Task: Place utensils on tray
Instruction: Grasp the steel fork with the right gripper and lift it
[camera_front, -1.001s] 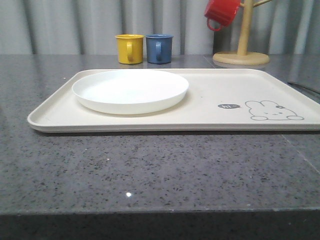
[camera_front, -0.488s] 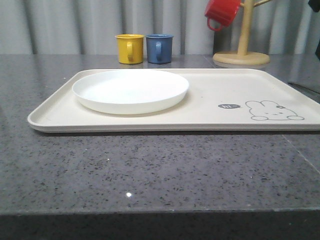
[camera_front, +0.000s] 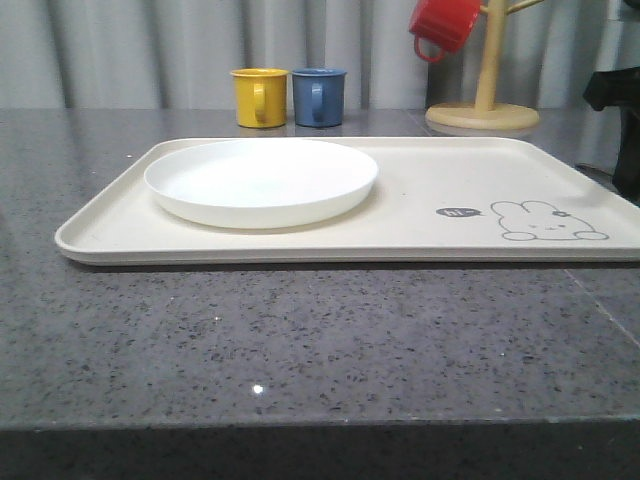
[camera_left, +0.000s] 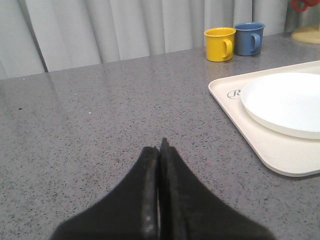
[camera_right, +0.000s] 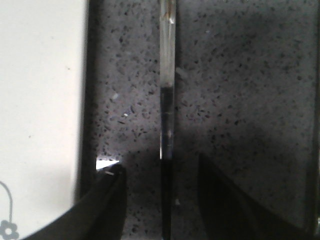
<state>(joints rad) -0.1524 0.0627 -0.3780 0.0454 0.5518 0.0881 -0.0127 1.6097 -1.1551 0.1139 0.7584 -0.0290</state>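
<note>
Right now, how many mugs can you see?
3. A yellow mug and a blue mug stand side by side on the counter behind the tray; a red mug hangs on the wooden stand.

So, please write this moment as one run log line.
plate: on tray | left gripper: shut, empty | right gripper: open over utensil

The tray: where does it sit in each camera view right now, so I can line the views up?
Front view: the tray spans the middle of the counter, the plate on its left part.
Left wrist view: its corner at right, carrying the plate.
Right wrist view: its edge along the left.
Shared landmark: the rabbit drawing.
</note>
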